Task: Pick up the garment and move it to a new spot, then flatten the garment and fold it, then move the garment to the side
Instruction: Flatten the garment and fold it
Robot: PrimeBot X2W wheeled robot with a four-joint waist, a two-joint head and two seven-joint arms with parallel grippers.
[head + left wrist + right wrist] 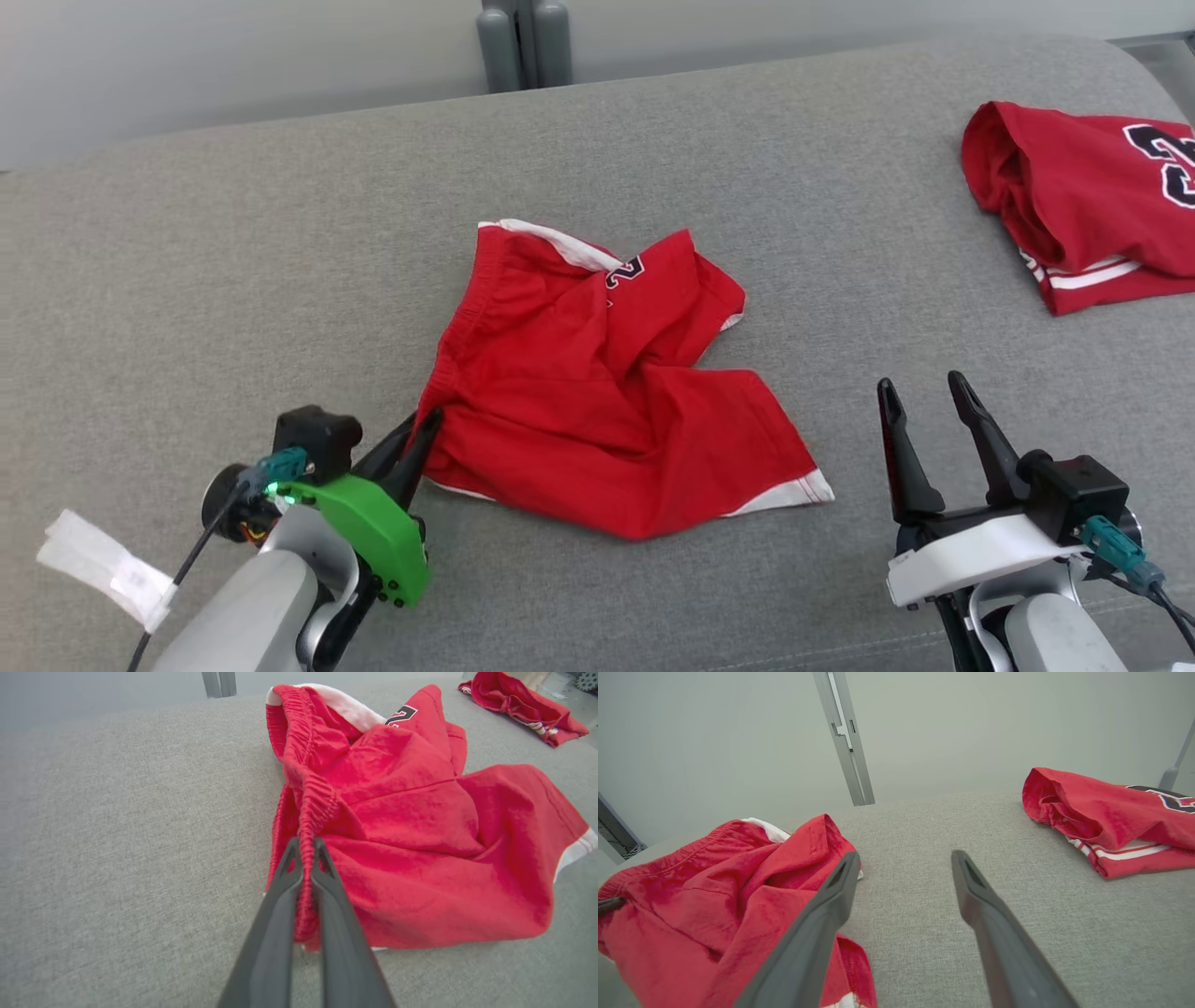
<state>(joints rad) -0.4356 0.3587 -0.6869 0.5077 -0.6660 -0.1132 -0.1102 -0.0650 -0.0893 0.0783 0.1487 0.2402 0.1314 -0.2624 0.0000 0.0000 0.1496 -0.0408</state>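
The left gripper (425,434) has its jaws pinched on the elastic waistband of the red shorts (597,392). The shorts lie crumpled mid-way across the grey fabric surface (233,280), their printed number half lost in a fold. The right gripper (921,385) hovers with jaws wide. A second red garment (1083,196) is cut off by the right edge.

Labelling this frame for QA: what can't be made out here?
Head view: second red garment cut off by the right edge; its number incomplete.
Head view: number on the red shorts half buried in folds.
Left wrist view: how many layers the left gripper pinches, hidden by bunched waistband.
Head view: white strip at lower left, too blurred to identify.
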